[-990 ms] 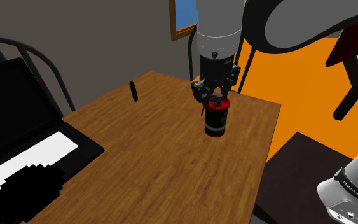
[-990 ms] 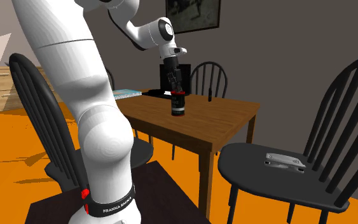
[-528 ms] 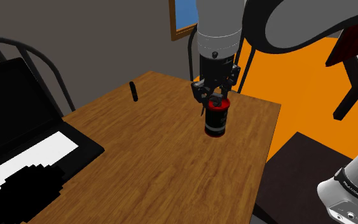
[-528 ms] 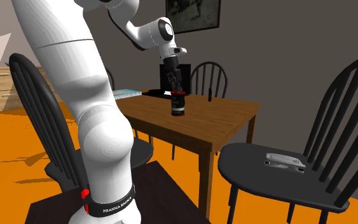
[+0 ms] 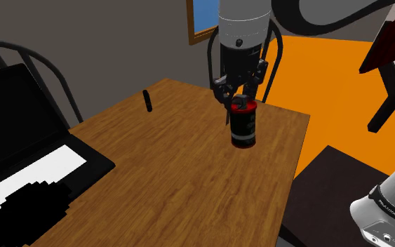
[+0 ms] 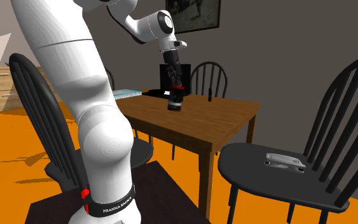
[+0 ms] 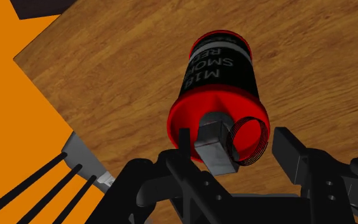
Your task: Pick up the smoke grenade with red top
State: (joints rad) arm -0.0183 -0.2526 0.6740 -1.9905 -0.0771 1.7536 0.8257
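the tool [image 5: 239, 102] was clamped on the red cap of the grenade [image 5: 243, 128], taking it from above so the black body hung slightly tilted, apparently just clear of the counter [image 5: 168, 175], near its edge.

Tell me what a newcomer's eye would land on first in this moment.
The black smoke grenade with its red top draws the eye first, clasped by the black gripper over the wooden table, toward the shoulder view's upper right. Next come the bright orange floor beyond the table and the white Franka arm looming large in the second exterior view's left foreground.
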